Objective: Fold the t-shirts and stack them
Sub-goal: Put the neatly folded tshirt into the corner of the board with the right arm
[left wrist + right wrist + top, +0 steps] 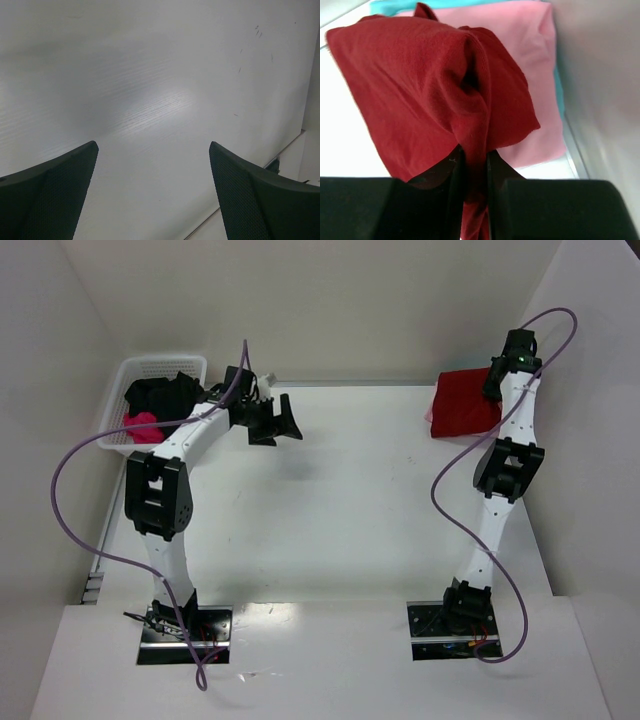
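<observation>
A dark red t-shirt point(463, 404) lies folded at the far right corner of the table, and my right gripper point(475, 160) is shut on a pinched fold of this dark red t-shirt point(425, 85). Under it a light pink t-shirt point(525, 45) lies folded flat, on top of a teal one point(395, 6). My left gripper point(278, 420) hangs open over the table's far left part, nothing between its fingers point(55, 190). A black t-shirt point(165, 395) and a magenta one point(143, 427) sit in the basket.
A white plastic basket point(150, 368) stands at the far left corner. White walls close in the table at the back and both sides. The right wall point(605, 75) is right next to the stack. A purple cable point(75, 465) loops off the left arm.
</observation>
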